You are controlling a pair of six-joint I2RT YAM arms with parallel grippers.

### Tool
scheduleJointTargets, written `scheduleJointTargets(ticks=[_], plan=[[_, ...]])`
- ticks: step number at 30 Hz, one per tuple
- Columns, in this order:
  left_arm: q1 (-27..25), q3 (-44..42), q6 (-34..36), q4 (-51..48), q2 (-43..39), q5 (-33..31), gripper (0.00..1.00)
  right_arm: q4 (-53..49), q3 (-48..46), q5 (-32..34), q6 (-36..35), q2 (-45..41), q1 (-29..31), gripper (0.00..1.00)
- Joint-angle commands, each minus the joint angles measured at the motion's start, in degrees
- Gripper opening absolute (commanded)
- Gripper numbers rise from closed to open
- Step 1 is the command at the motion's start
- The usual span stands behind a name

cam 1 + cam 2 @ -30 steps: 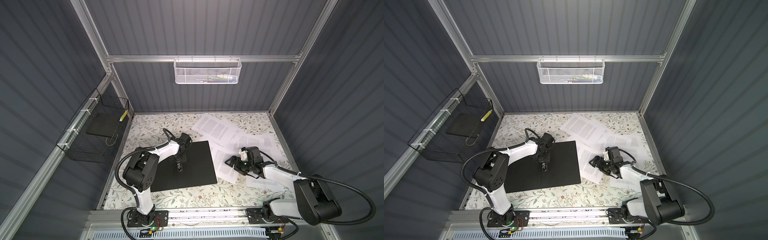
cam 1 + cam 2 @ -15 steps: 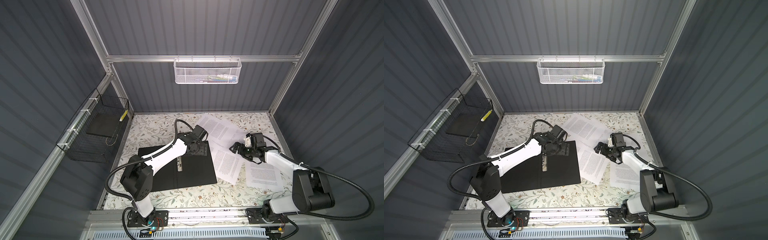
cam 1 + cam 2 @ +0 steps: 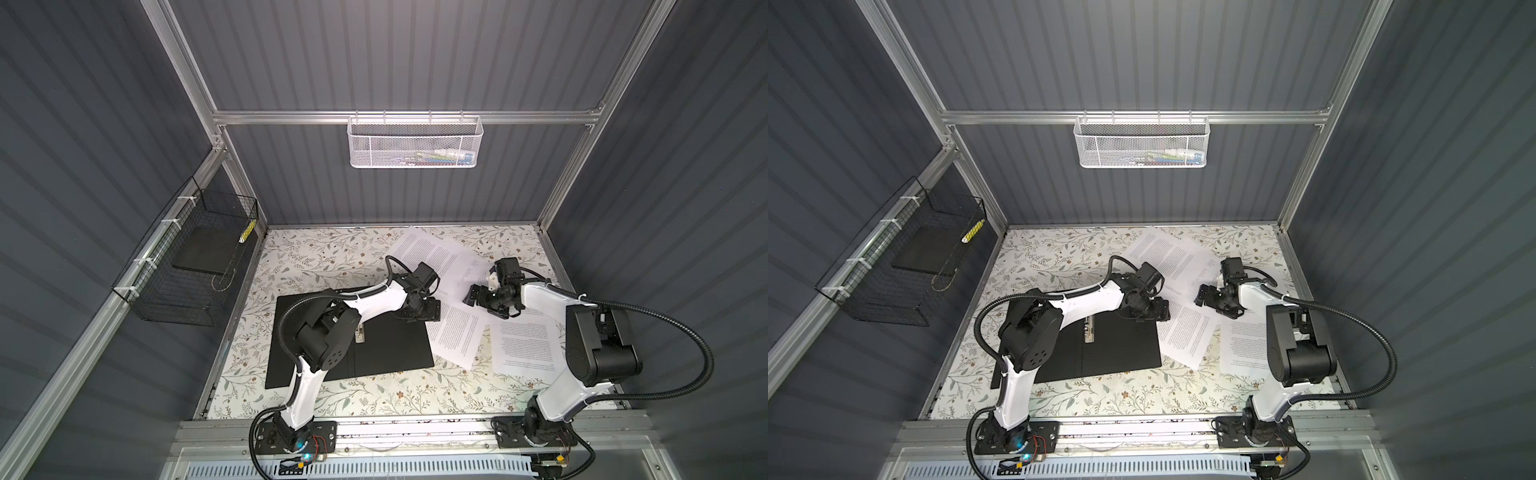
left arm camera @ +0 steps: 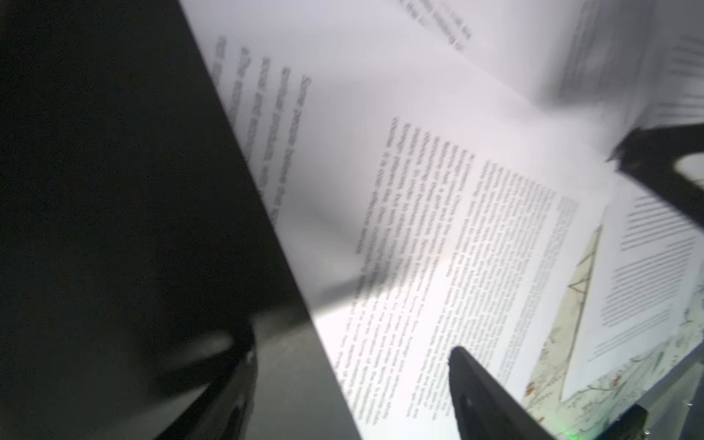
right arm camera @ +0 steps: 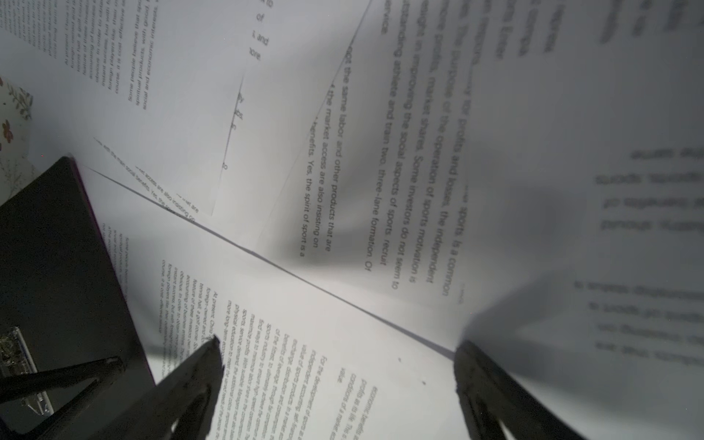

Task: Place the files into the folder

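1. The folder (image 3: 386, 349) lies open and flat on the left part of the flowery table (image 3: 332, 257), black side up.
2. The files (image 3: 455, 338) lie spread out on the right. One sheet meets the folder's right edge.
3. The left gripper (image 3: 433, 311) is over the folder's far right corner, jaws spread apart.
4. The right gripper (image 3: 471, 294) is low over the files, jaws spread wide.

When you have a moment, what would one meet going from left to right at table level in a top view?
open folder → printed sheet at its edge → second printed sheet
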Motion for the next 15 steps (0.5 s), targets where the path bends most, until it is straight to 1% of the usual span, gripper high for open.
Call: scheduleJointTargets(ticks=[1,3,5,10,15], plan=[[-0.4,1.1,-0.7,0.5,2.9,2.3,0.8,-4.2,1.6,-3.0,-0.2,1.8,-0.1,0.94],[-0.5,0.6,-0.5,0.6,3.6,2.2,0.8,-4.5,1.0,-3.8,0.0,1.9,0.0,0.93],[-0.5,0.3,0.2,0.0,4.5,1.4,0.8,-3.9,-0.4,-7.1,0.6,1.2,0.1,0.92],[-0.5,-0.7,1.2,-0.5,6.6,1.1,0.8,-2.4,-3.1,-12.8,1.9,0.5,0.1,0.92],[-0.4,0.0,3.0,-1.6,8.2,0.2,0.8,-2.8,-4.6,-15.6,2.1,-1.5,0.0,0.92]])
